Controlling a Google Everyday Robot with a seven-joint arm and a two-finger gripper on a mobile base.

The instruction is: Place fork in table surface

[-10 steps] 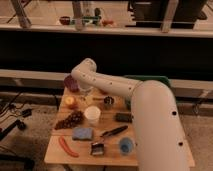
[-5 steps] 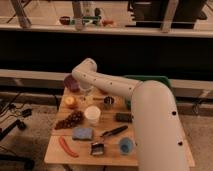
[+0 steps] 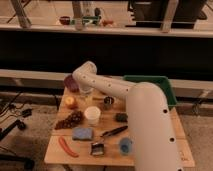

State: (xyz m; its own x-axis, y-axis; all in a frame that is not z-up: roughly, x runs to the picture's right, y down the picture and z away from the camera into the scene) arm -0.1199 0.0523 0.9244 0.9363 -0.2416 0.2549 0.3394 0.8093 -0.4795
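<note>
My arm reaches from the lower right across the light wooden table surface (image 3: 150, 152) to its far left part. The gripper (image 3: 86, 91) points down there, just right of a dark purple bowl (image 3: 71, 82) and an orange fruit (image 3: 70, 102). I cannot make out the fork; it may be hidden at the gripper or behind the arm.
On the table are a white cup (image 3: 92, 114), dark grapes (image 3: 70, 120), a blue sponge (image 3: 82, 133), a red pepper (image 3: 65, 146), a black-handled utensil (image 3: 114, 132), a small metal cup (image 3: 108, 102) and a blue cup (image 3: 125, 145). A green tray (image 3: 155, 82) stands at the far right.
</note>
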